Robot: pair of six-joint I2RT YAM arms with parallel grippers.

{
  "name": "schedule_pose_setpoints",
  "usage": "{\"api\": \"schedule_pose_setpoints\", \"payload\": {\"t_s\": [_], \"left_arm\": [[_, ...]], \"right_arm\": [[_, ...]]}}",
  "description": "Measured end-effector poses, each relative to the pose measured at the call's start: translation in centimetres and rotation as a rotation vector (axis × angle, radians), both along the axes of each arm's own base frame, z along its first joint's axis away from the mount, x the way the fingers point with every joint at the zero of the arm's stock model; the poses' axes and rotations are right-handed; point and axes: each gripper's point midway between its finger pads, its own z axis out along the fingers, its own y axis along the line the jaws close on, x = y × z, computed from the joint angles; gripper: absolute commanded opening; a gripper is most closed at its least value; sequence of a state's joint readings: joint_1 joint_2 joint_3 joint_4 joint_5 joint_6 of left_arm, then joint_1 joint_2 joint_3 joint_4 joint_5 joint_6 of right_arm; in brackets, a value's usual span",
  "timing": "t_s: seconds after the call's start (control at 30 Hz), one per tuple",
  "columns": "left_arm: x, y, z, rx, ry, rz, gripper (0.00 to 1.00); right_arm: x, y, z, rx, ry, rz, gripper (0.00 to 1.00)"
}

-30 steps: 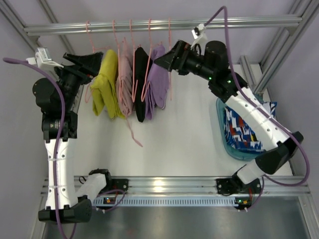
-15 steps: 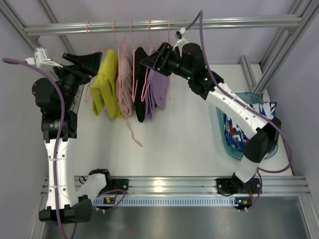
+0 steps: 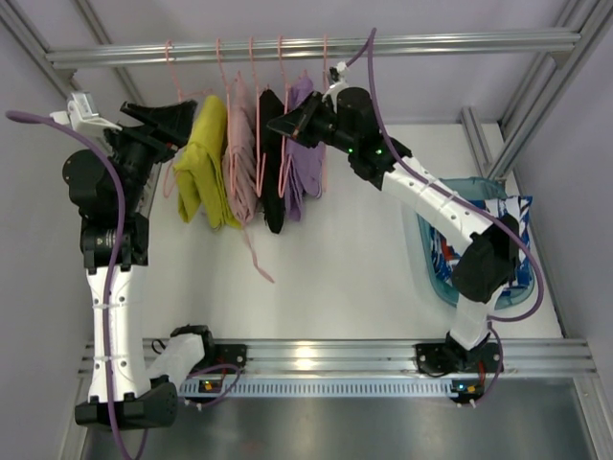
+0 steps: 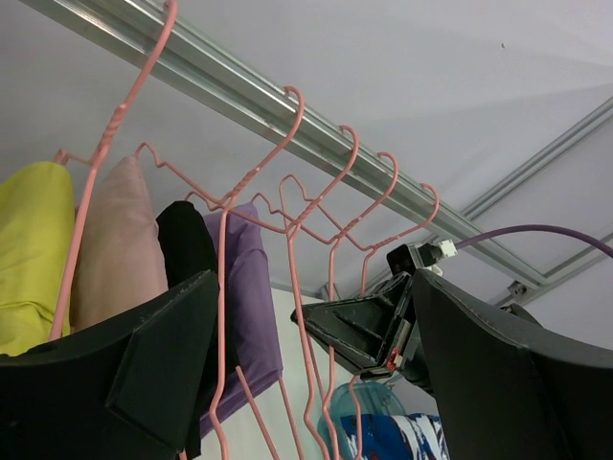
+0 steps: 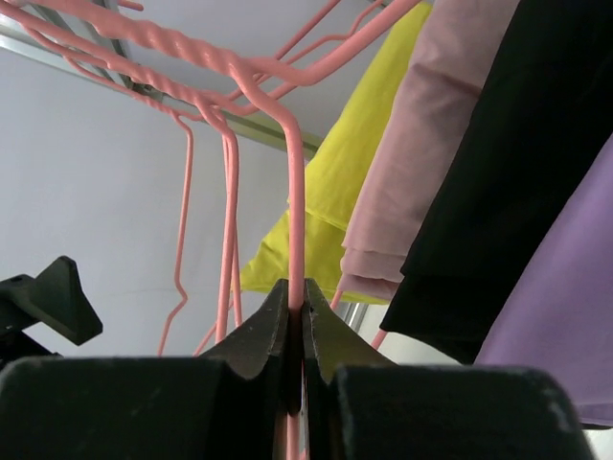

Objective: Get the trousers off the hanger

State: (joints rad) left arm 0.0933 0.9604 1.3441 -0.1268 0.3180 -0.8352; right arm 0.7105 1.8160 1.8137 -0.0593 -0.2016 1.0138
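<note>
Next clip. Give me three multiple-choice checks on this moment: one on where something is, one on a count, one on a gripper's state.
1. Where does the teal basket sit?
A) on the table by the right arm
B) under the left arm
C) hung up high

2. How many folded garments hang from the rail?
A) two
B) four
C) six

3. What is the right gripper doing?
A) open, clear of everything
B) shut on a pink hanger wire
C) shut on the basket's edge

Answers:
1 A, the top view shows it at the table's right side.
2 B, yellow garment, pink garment, black garment, purple garment.
3 B, the right wrist view shows the wire pinched between closed fingers.
</note>
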Motion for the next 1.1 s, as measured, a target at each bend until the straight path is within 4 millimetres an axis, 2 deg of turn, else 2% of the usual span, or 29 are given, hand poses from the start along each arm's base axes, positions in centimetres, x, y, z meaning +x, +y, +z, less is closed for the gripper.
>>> {"api": "schedule_pose_setpoints", "payload": {"t_s": [0.23,0.37,0.73,0.83,0.93,1.1], "left_arm": [[0.5,0.0,-1.3,-0.001,0.031,-0.004,0.88],[0.5,0.0,-1.5,0.002,0.032,-0.005,0.88],[0.6,0.1,-1.6,0.027,0.027,0.001,0.88],[0.6,0.1,-1.6,0.032,0.025,0.002,0.88],[0.6,0.1,-1.6,0.039,0.024,0.003,0.88],[0.6,0.1,-1.6,0.049,0.021,0.005,0.88]], "right_arm": [[-0.2,0.2,0.1,0.02,0.015,0.026,0.0],[-0.6,0.4,0.8,0.044,0.003,0.053,0.0],[-2.2,0.1,4.9,0.122,-0.077,0.104,0.0],[-3.5,-0.6,6.6,0.154,-0.108,0.126,0.0],[-5.6,-1.6,7.2,0.174,-0.14,0.163,0.0],[-9.7,-3.0,6.7,0.191,-0.182,0.258,0.0]]}}
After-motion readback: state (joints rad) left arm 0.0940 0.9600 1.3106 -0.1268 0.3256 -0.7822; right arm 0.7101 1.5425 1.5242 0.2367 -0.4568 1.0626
